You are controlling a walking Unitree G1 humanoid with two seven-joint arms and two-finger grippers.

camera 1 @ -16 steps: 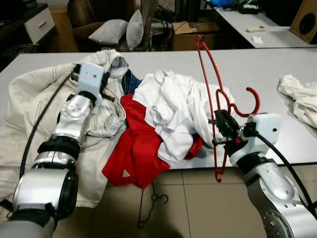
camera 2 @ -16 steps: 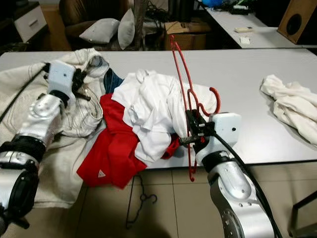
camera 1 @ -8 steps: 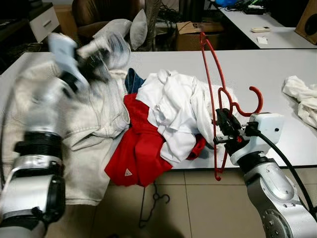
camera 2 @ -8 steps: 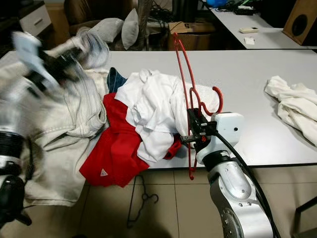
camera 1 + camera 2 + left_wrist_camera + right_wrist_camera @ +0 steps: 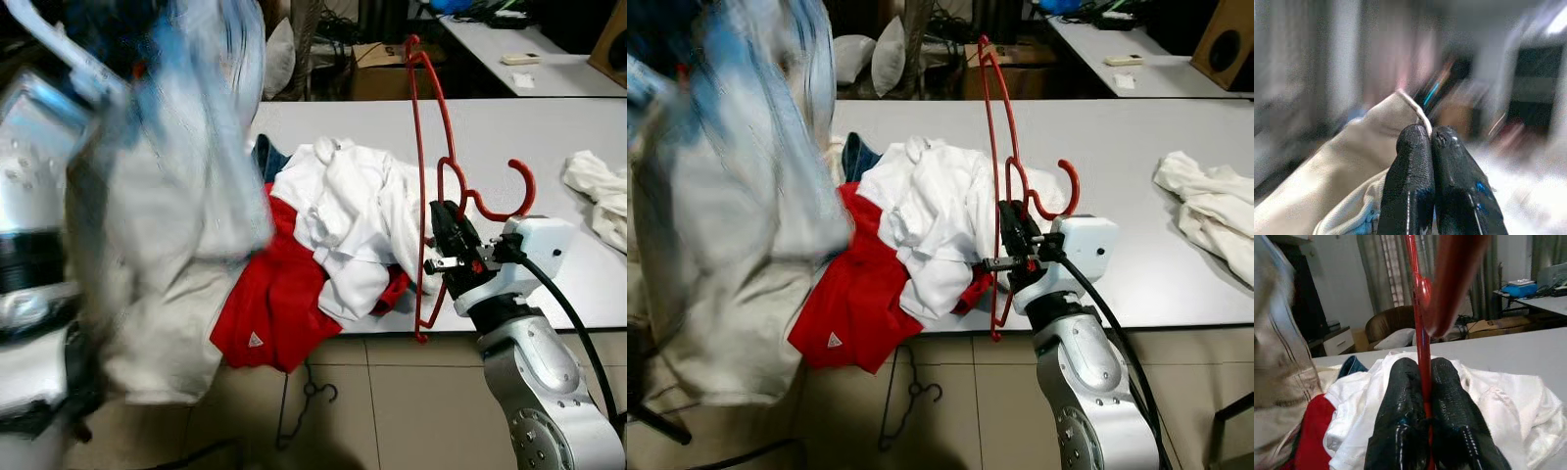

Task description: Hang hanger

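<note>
A red plastic hanger (image 5: 426, 147) stands upright at the white table's front edge, hook pointing right. My right gripper (image 5: 446, 245) is shut on its thin vertical bar, and the right wrist view shows both black fingers (image 5: 1400, 396) clamped around the red bar (image 5: 1422, 333). My left arm (image 5: 39, 127) is raised high at the left, motion-blurred. It holds up a cream garment (image 5: 167, 225) that hangs down just past the table's front edge. In the left wrist view my left gripper (image 5: 1431, 134) is shut on the garment's hem (image 5: 1376, 127).
A pile of white clothes (image 5: 353, 211) and a red shirt (image 5: 269, 304) lies mid-table, the shirt draping over the front edge. A black wire hanger (image 5: 299, 401) lies on the tiled floor. Another white cloth (image 5: 598, 191) sits far right on the table (image 5: 549, 127).
My left arm has swung up fast, lifting the cream garment off the table. The right gripper and red hanger have shifted slightly, the hanger standing straighter.
</note>
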